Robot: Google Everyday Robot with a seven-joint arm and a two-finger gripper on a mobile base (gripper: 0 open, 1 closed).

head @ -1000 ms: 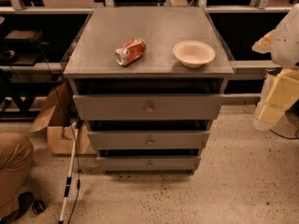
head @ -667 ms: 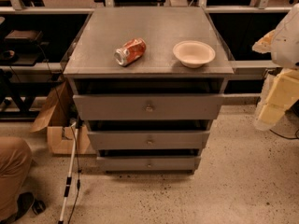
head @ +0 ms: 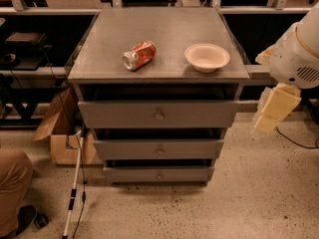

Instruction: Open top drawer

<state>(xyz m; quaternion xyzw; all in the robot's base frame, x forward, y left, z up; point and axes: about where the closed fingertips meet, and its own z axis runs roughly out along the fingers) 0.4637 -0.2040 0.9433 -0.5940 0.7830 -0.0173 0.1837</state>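
Observation:
The top drawer [head: 124,114] is the widest grey drawer of the cabinet, just under the cabinet top, with a small round metal knob [head: 159,115] at its centre. Its front stands slightly forward of the frame, with a dark gap above it. My gripper [head: 273,111], cream-coloured, hangs below the white arm [head: 299,54] to the right of the cabinet, level with the top drawer and apart from it. It holds nothing that I can see.
On the cabinet top [head: 99,59] lie a crushed red can [head: 139,55] and a white bowl [head: 207,57]. Two narrower drawers [head: 124,149] sit below. A cardboard box [head: 62,133], a white cane [head: 74,185] and a person's leg [head: 12,188] are on the left.
My gripper and arm have shifted a little to the left, nearer the cabinet's right side. The drawers, can and bowl stay as they were.

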